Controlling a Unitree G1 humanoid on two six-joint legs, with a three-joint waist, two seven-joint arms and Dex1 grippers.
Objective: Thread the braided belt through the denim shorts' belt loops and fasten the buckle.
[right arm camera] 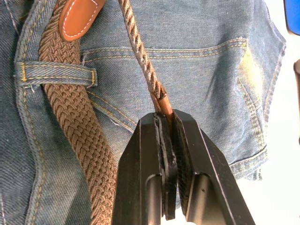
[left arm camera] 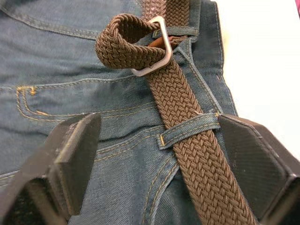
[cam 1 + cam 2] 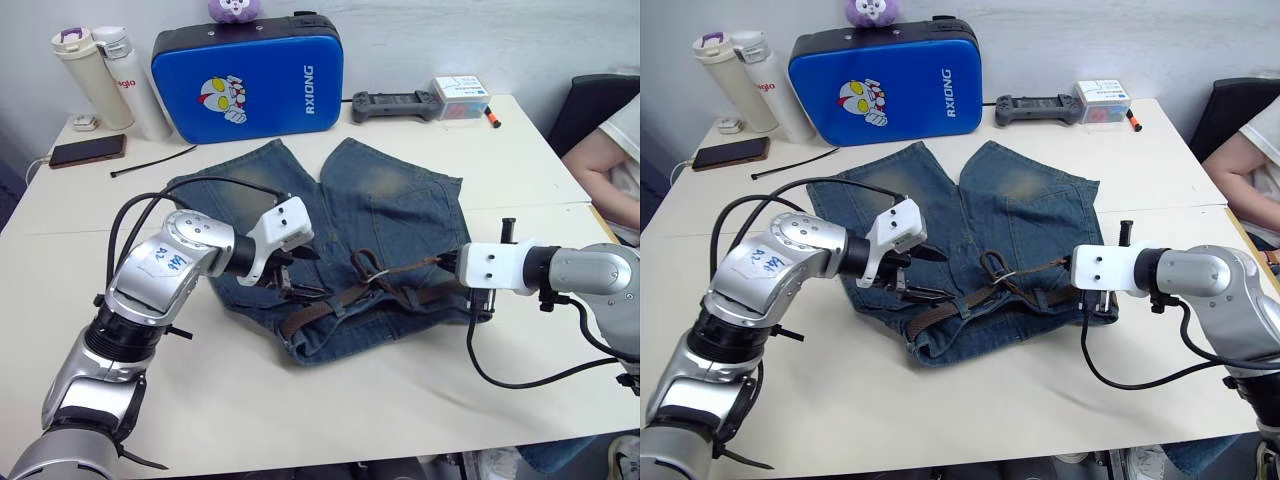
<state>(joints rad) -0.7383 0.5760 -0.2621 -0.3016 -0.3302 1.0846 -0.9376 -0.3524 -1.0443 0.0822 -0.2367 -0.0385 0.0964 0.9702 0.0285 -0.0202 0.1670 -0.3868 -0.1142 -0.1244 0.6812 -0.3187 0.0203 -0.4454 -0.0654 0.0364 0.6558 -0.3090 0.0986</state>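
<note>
The denim shorts [image 3: 390, 200] lie flat on the table, waistband toward me. The braided belt [image 3: 330, 305] runs along the waistband under a belt loop [image 2: 187, 133] and folds back through the silver buckle [image 2: 157, 47] near the middle. My left gripper [image 3: 300, 275] is open just above the waistband, its fingers [image 2: 75, 150] standing on either side of the strap and loop. My right gripper [image 1: 164, 115] is shut on the belt's thin leather-tipped end, holding it stretched above the shorts to the right of the buckle [image 3: 368, 265]. Another belt loop [image 1: 56, 72] crosses the strap beside it.
At the back stand a blue padded case [image 3: 250, 70], two bottles [image 3: 110, 75], a phone [image 3: 87, 150], a black cable tie [image 3: 150, 160], a controller [image 3: 393, 105] and a small box [image 3: 460, 98]. A person's arm [image 3: 610, 170] rests at the table's right edge.
</note>
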